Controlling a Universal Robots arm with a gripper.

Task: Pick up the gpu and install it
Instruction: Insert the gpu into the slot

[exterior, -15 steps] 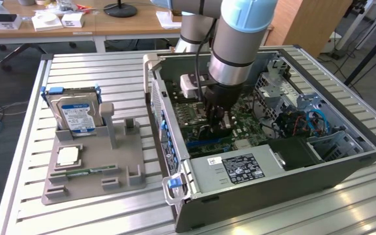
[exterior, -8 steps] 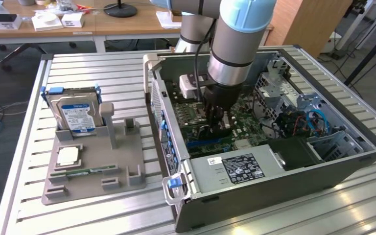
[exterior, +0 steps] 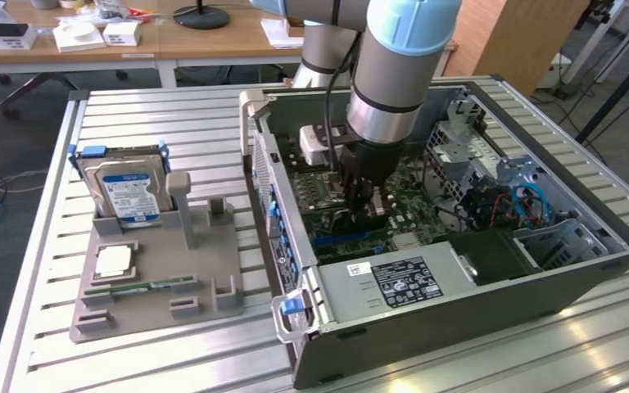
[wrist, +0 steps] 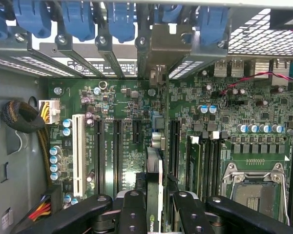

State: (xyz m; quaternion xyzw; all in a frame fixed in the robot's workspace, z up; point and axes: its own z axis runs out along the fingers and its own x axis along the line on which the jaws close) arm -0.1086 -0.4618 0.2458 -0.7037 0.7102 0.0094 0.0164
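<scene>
My gripper (exterior: 360, 214) is deep inside the open computer case (exterior: 576, 270), just above the green motherboard (exterior: 418, 205). In the wrist view the gpu (wrist: 155, 165) appears edge-on as a thin dark card running along the long black expansion slots (wrist: 118, 151). Its metal end bracket (wrist: 161, 46) stands at the case's rear slot openings. The gripper (wrist: 156, 214) is shut on the card, with a black finger (wrist: 132, 209) pressed against each side. I cannot tell whether the card's edge sits fully in a slot.
Blue slot latches (wrist: 80, 19) line the rear wall. The CPU socket (wrist: 256, 187) and power cables (wrist: 24, 117) flank the slots. The power supply (exterior: 402, 278) fills the case front. Outside, a grey fixture (exterior: 161, 246) holds a hard drive (exterior: 128, 192), a chip (exterior: 112, 262) and a RAM stick (exterior: 145, 286).
</scene>
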